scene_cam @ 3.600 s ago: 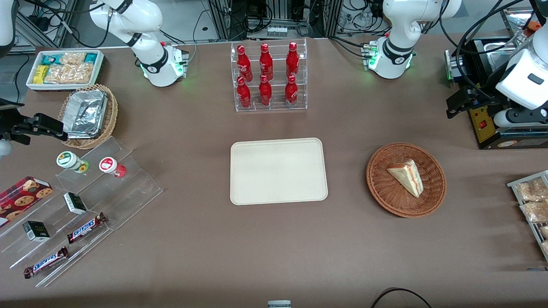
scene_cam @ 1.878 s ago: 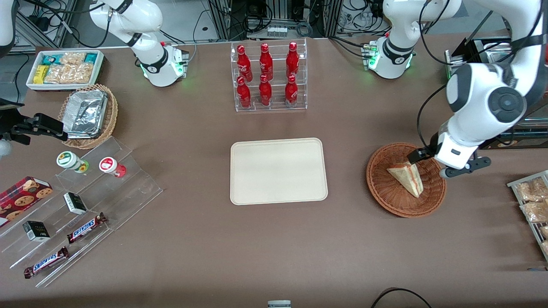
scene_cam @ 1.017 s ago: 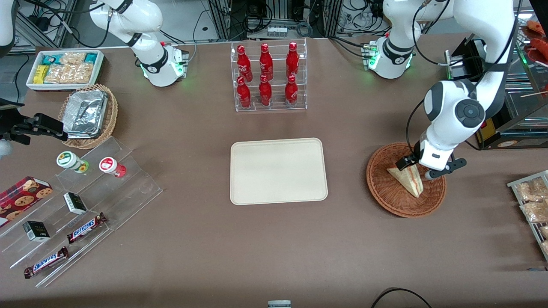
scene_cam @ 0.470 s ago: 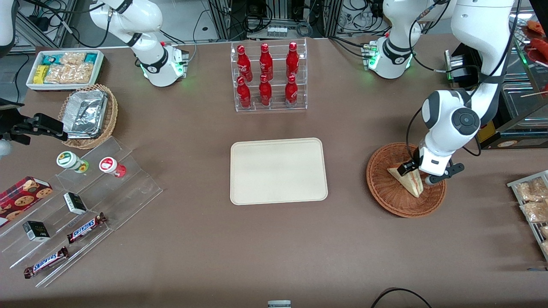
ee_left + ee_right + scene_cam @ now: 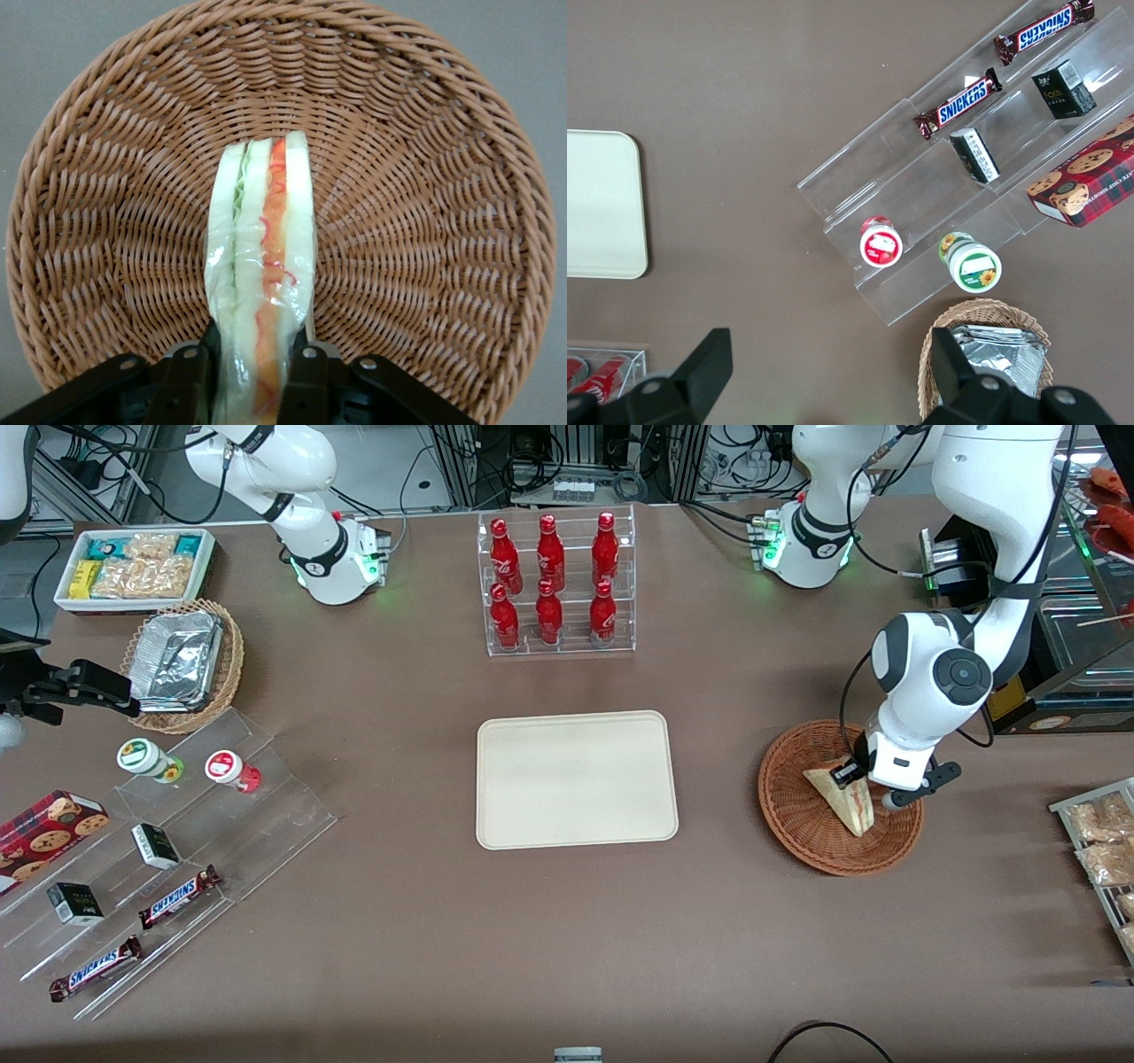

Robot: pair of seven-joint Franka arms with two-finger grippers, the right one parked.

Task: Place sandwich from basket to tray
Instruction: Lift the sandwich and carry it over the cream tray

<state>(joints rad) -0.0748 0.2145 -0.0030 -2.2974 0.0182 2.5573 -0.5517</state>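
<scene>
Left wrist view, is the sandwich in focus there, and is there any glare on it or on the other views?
Left wrist view: sandwich sharp in the basket, its wrap showing small glints; the gripper straddles its near end. Front view: even lighting, soft shadows, the tray pale but not blown out. Right wrist view: small glints on the clear stand and the foil.

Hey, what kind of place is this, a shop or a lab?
Likely a robotics lab staged as a snack counter: red bottles in a clear rack, chocolate bars on clear steps, cables above. The left gripper is shut on the triangular sandwich in the reddish-brown wicker basket.
</scene>
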